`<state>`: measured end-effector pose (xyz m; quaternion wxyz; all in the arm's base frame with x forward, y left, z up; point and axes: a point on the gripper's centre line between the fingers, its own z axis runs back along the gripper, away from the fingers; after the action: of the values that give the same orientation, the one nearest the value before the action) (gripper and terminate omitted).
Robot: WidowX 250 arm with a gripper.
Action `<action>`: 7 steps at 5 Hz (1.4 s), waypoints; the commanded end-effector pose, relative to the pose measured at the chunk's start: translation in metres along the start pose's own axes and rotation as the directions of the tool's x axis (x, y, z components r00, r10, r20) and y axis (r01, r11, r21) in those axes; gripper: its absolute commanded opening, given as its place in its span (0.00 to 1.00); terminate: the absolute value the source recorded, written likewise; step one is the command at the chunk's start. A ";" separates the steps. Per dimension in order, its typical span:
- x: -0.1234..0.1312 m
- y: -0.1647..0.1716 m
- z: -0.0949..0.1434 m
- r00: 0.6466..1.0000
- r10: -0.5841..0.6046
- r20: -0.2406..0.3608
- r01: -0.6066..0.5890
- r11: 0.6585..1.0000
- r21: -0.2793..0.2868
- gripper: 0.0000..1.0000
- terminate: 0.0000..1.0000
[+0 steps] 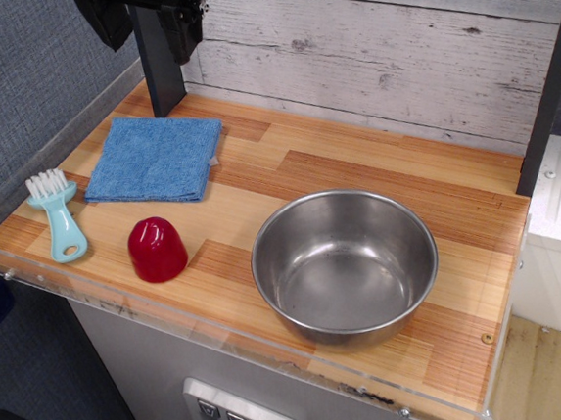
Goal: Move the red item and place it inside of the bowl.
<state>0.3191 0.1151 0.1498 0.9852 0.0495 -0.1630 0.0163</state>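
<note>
glossy plastic red item (157, 248); shiny steel bowl (344, 263); wood counter (356, 174)

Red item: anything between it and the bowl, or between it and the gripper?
Nothing towards the bowl; the blue cloth towards the gripper. The red item sits on bare wood left of the bowl, with only open board between them. The gripper hangs at the back-left; the blue cloth lies flat below that path, the brush off left.

Robot body visible only at upper left of frame, cut off by the top edge. Matte black gripper assembly (150, 15): blocky housing, angular dark panels on either side, small pale specks like screw heads near its right edge. One flat, dark charcoal rectangular post stands behind the housing, plain and unmarked. Cables, labels: too dark to tell.
</note>
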 end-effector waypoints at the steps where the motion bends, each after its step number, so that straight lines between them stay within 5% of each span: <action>1: 0.000 0.000 0.000 1.000 0.000 0.000 0.000 1.000 0.000 1.00 0.00; 4: -0.061 -0.004 -0.007 0.993 -0.114 -0.007 0.114 0.993 -0.005 1.00 0.00; 5: -0.076 -0.005 -0.027 0.990 -0.125 -0.066 0.126 0.992 0.017 1.00 0.00; 7: -0.099 -0.003 -0.071 0.981 -0.128 -0.148 0.123 0.992 -0.037 1.00 0.00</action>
<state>0.2475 0.1136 0.0398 0.9960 0.0337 -0.0697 -0.0437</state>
